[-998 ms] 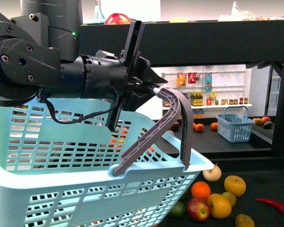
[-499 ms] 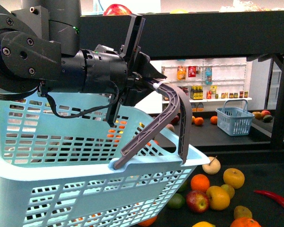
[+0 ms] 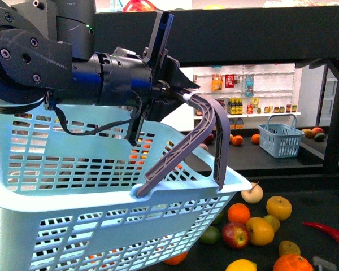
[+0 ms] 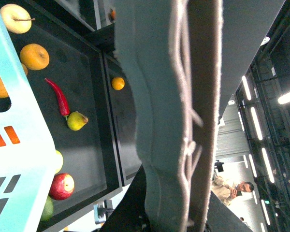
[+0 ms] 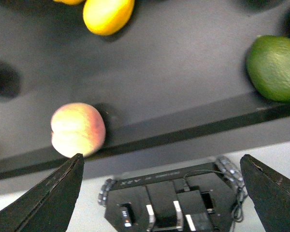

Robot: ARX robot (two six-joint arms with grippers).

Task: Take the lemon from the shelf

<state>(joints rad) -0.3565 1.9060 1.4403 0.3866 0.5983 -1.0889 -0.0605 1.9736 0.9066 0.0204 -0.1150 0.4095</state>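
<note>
The lemon (image 3: 241, 265) lies at the front of the black shelf's lower tier (image 3: 322, 206), cut by the bottom edge of the front view. In the right wrist view the lemon (image 5: 108, 14) rests on the dark tier (image 5: 174, 63), well beyond my right gripper (image 5: 160, 157), which is open and holds nothing. My left gripper (image 3: 183, 97) is shut on the grey basket handle (image 3: 206, 135) of a light blue basket (image 3: 73, 226) that hangs in front of the shelf. That handle (image 4: 174, 106) fills the left wrist view.
Oranges (image 3: 238, 213), a red apple (image 3: 235, 234), yellow-orange fruits (image 3: 279, 208) and a red chili (image 3: 327, 234) lie near the lemon. A peach (image 5: 78, 128) and a green fruit (image 5: 275, 67) sit by the tier's front lip. A small blue basket (image 3: 279, 141) stands further back.
The fruits on the lower tier sit higher in the front view, and the lemon and another orange have come into view at the bottom. The left gripper still holds the handle.
</note>
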